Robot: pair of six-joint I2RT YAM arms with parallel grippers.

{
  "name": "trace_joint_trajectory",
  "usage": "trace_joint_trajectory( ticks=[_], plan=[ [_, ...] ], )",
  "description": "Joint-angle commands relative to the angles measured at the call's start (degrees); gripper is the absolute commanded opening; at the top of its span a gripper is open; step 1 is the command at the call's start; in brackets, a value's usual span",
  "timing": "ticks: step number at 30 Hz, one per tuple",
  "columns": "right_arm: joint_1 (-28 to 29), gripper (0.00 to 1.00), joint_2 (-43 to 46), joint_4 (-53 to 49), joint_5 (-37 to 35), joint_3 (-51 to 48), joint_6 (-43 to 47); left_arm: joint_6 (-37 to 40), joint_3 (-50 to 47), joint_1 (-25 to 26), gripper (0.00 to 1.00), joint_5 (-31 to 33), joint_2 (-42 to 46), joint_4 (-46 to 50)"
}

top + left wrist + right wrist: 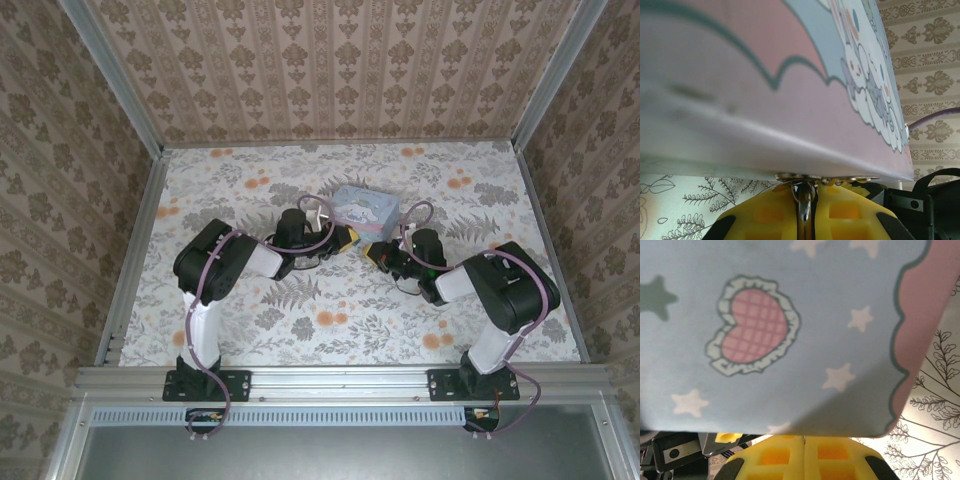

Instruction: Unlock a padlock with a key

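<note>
left claw (807, 189) — pinching metal piece (804, 205) | right claw (804, 441) — closed | tin (360, 208) near both

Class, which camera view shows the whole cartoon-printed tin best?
The top external view: the tin stands whole on the floral table, outline clear. The left wrist view gives a blurred close-up of its pink scalloped side; the right wrist view, its blue face with heart and stars.

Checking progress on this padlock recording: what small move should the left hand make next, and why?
Probably ease the left hand back a little, grip kept, for working room. It is shut on a metal piece tight against the tin's lower edge, key or padlock I cannot tell; the right hand, shut by the tin, holds nothing visible.
</note>
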State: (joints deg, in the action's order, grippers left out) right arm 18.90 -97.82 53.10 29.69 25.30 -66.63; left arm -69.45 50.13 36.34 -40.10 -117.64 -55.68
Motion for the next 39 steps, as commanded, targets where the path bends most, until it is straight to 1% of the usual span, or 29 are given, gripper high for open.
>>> trace_joint_trajectory(
  ticks=[1, 18, 27, 39],
  plan=[
    [-0.4, 0.0, 1.3, -1.8, -1.0, 1.3, 1.2, 0.3, 1.1, 0.0, 0.0, -0.5, -0.1, -1.7],
    [-0.5, 0.0, 3.3, -3.7, -0.9, 2.3, 1.4, 0.7, 1.0, 0.1, 0.0, -0.3, -0.5, -1.6],
    [-0.5, 0.0, 2.8, -3.7, -0.9, 3.3, 1.2, 0.6, 1.0, 0.4, 0.0, -0.2, -0.3, -1.6],
    [-0.4, 0.0, 0.9, -0.6, -0.9, 4.5, -0.7, -1.1, 1.2, 1.4, 0.0, -0.3, 0.3, -2.7]
  ],
)
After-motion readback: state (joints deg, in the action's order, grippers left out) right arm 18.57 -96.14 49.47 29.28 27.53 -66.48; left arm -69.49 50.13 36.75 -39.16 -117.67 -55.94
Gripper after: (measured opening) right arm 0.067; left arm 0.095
